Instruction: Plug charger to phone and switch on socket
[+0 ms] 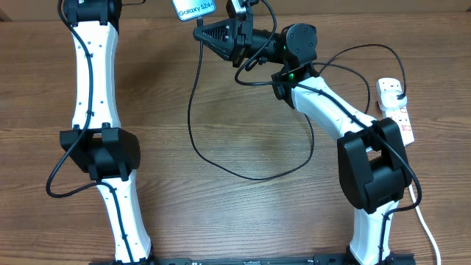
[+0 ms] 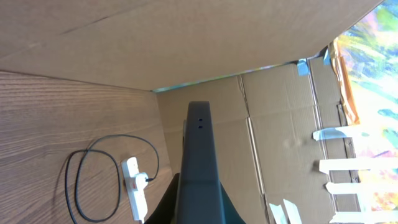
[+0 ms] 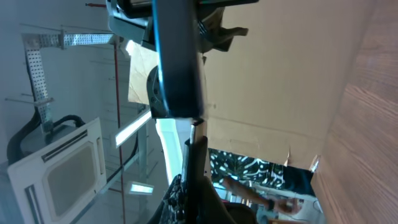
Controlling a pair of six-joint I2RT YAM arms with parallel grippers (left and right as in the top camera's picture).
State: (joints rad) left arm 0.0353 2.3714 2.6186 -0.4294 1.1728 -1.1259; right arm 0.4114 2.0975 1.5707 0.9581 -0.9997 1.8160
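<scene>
1. Overhead view: a wooden table [image 1: 243, 221] with two white-and-black robot arms.
   - The phone [image 1: 195, 9] is at the top centre of the frame, cut off by the top edge, its blue-lit screen facing up.
   - The right gripper [image 1: 200, 34] sits just below the phone and points toward the left of the frame. Its jaws are drawn together to a narrow tip.
   - The charger [image 1: 193, 125], a thin black cable, runs up to that tip. The tip pinches it.
   - The cable loops down across the middle of the table and back up to the right.
   - The socket [image 1: 397, 110], a white strip with red switches, lies at the right edge with a plug seated in its upper end.
   - The left arm [image 1: 94, 73] runs up the left side, and its gripper is out of frame.

2. Left wrist view: the picture is tilted.
   - The phone shows edge-on as one dark column in the centre, held between the left gripper's jaws.
   - The socket [image 2: 134, 183] lies at the lower left, well apart from the jaws.
   - The charger [image 2: 121, 136] curls beside the socket.

3. Right wrist view: the picture is turned sideways.
   - The right gripper [image 3: 196, 155] rises from the bottom edge with its jaws closed.
   - A dark slab [image 3: 177, 62] hangs from the top edge, just above the gripper. It is the phone.
</scene>
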